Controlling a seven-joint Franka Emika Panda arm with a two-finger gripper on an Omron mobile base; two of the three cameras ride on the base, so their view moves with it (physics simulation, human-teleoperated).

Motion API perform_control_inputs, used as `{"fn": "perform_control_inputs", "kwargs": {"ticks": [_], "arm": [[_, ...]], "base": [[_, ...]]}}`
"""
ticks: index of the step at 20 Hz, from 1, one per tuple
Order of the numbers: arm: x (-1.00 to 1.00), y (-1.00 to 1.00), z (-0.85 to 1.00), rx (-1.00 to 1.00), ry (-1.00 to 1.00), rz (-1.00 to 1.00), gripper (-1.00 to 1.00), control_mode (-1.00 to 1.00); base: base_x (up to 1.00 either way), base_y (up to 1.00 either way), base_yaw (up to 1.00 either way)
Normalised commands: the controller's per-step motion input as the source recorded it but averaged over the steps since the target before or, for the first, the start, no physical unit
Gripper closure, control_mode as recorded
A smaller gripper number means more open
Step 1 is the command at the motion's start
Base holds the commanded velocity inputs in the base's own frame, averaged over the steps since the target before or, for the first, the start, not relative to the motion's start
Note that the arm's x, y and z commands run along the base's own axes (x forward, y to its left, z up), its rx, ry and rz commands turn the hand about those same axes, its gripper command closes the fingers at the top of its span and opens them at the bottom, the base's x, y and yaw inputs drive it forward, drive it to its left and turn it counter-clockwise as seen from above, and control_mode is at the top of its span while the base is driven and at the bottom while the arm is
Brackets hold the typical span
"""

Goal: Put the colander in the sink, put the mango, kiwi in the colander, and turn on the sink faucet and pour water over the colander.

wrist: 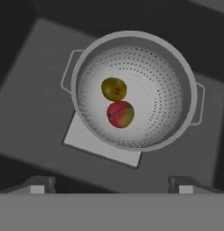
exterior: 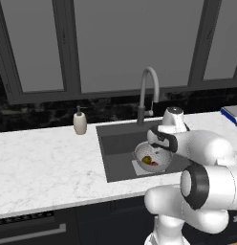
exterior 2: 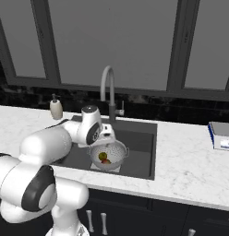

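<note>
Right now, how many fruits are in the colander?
2. The kiwi and the mango lie side by side on the floor of the colander, touching or nearly so. Nothing seems hidden.

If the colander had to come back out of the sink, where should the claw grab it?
Probably the colander by its rim, from straight above: the bowl sits upright in the sink with the rim exposed, and its small side handles lie low; choose rim away from the mango and kiwi.
</note>
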Motion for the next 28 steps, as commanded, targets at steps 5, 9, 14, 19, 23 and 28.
{"fn": "perform_control_inputs", "kwargs": {"ticks": [5,9,14,19,23,28], "arm": [[-0.32,-0.50,0.59,0.02,0.00,0.18,-1.00,-1.00],[-0.20,-0.56,0.50,0.13,-0.01,0.27,-1.00,-1.00],[0.02,-0.43,0.36,0.25,-0.03,0.29,-1.00,-1.00],[0.43,-0.36,0.28,0.32,-0.06,0.26,-1.00,-1.00],[0.42,-0.22,0.11,0.33,-0.27,0.38,-1.00,-1.00],[0.56,-0.06,0.02,0.39,-0.30,0.34,-1.00,-1.00]], "base": [[0.00,0.00,0.00],[0.00,0.00,0.00],[0.00,0.00,0.00],[0.00,0.00,0.00],[0.00,0.00,0.00],[0.00,0.00,0.00]]}}
